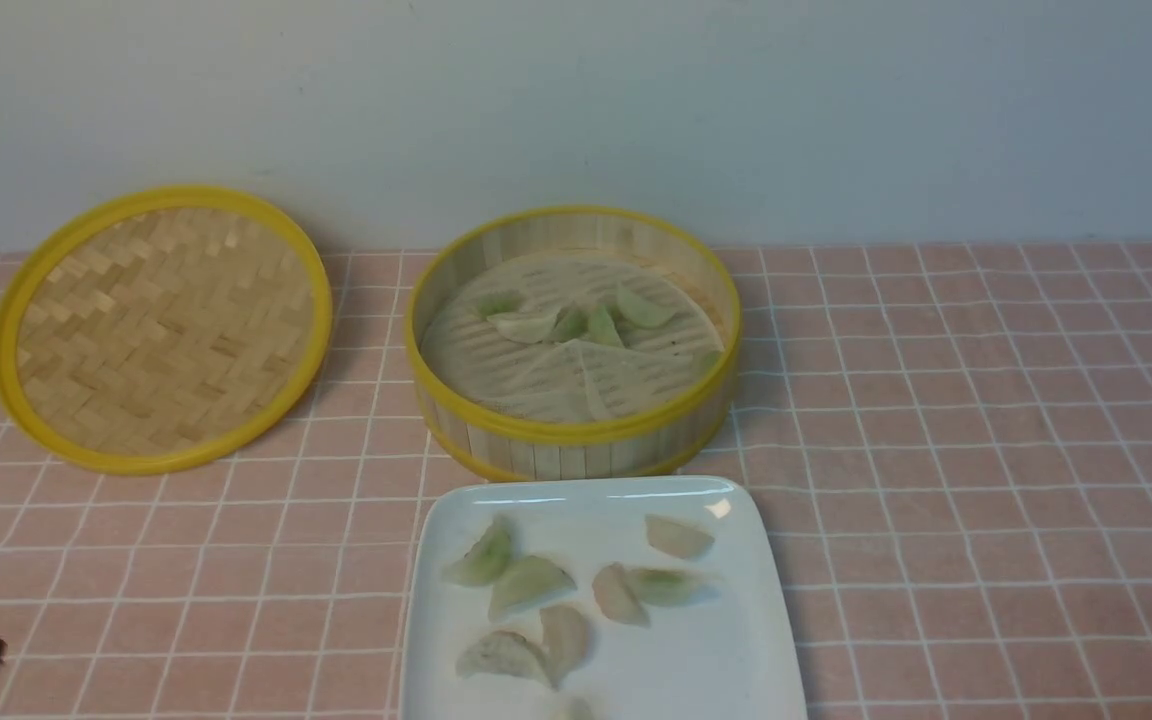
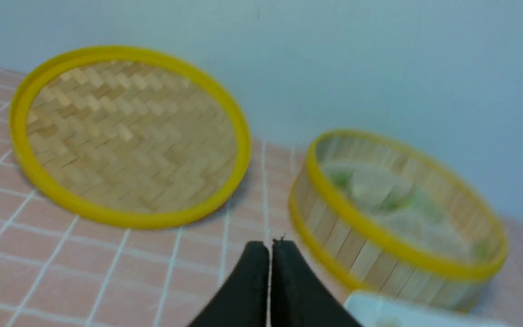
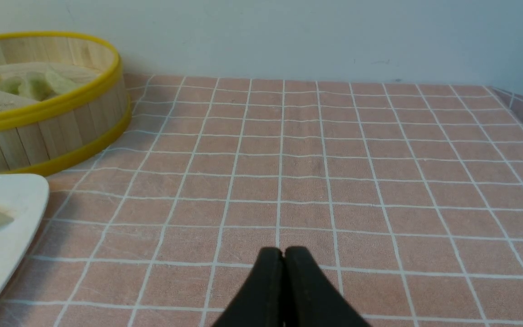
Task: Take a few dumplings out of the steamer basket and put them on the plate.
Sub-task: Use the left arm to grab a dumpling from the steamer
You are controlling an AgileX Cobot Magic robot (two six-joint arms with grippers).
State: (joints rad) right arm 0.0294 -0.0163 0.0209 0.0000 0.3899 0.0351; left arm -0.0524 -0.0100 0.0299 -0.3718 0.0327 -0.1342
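Open worktop (image 1: pixel 986 450) stretches right of the steamer basket (image 1: pixel 576 447) and plate (image 1: pixel 726 650). The lid (image 1: pixel 161 325) blocks the far left. Only a narrow lane separates it from the basket.

Soft, even light was cast; faint shadows were thrown just right of the steamer basket (image 1: pixel 576 440) and between it and the lid (image 1: pixel 161 325). Glare was caught on the plate (image 1: pixel 726 660) at the corner nearest the basket. The left wrist view was motion-blurred, the right wrist view sharp.
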